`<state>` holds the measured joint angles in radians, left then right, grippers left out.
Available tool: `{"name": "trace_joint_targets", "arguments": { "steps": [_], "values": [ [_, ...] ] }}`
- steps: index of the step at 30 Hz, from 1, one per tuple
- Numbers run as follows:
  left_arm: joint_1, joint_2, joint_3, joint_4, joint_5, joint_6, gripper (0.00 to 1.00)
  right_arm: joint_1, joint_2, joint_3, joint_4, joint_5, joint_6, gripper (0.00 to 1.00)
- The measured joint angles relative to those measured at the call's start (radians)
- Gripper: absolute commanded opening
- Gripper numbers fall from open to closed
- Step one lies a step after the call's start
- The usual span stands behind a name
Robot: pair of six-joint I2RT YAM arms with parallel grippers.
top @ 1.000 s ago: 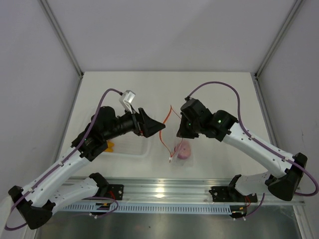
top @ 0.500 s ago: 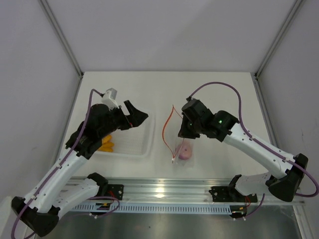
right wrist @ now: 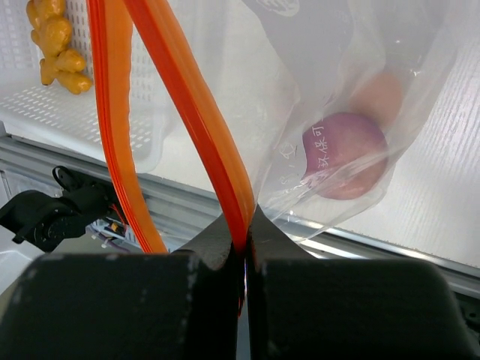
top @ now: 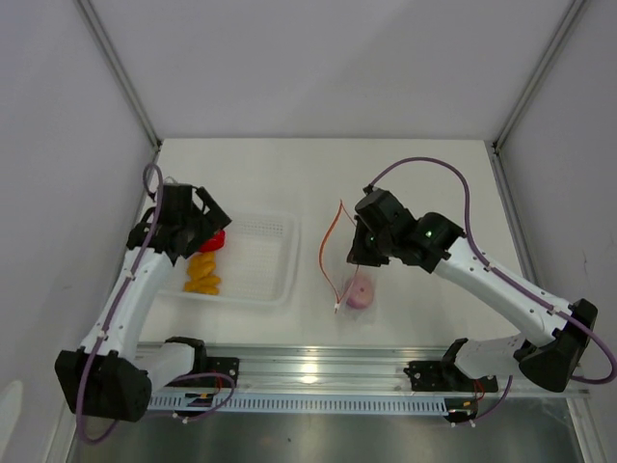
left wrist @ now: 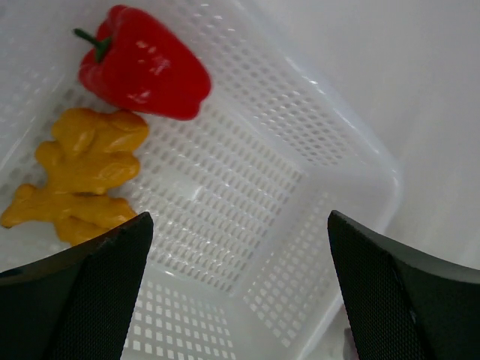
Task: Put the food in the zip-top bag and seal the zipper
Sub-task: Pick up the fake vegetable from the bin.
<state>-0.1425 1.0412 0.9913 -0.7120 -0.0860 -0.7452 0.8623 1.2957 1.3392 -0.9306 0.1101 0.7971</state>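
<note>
Over the perforated tray (left wrist: 300, 150) left fingers (left wrist: 82, 300) gape; right fingers (right wrist: 150, 300) pinch the zipper (right wrist: 196, 112) (thin, orange)

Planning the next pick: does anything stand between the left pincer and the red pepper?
Nothing visible does. The red pepper lies uncovered in the tray, the left pincer open above; the orange-yellow piece sits beside it.

Top of zipper (right wrist: 196, 112) off-frame.

One glossy red toy pepper (left wrist: 146, 71), one lumpy orange-yellow toy (left wrist: 79, 176), one round purple toy (right wrist: 345, 154). One clear plastic zip-top bag (right wrist: 315, 75) with one red-orange zipper strip (right wrist: 193, 112). One white perforated plastic tray (left wrist: 330, 142).
</note>
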Motion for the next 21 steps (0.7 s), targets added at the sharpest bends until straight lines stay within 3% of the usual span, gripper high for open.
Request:
{"name": "trace_joint_targets", "arguments": {
  "steps": [4,10,21],
  "values": [
    [0.076,0.121,0.009,-0.073,-0.048,-0.045,0.99,-0.005,0.000,0.000,0.000,-0.006,-0.013,0.00],
    [0.087,0.250,0.025,-0.176,-0.134,-0.111,0.99,-0.010,0.002,-0.003,0.002,-0.014,-0.028,0.00],
    [0.131,0.433,0.136,-0.187,-0.169,-0.182,0.99,-0.033,0.006,-0.033,0.009,-0.033,-0.048,0.00]
  ]
}}
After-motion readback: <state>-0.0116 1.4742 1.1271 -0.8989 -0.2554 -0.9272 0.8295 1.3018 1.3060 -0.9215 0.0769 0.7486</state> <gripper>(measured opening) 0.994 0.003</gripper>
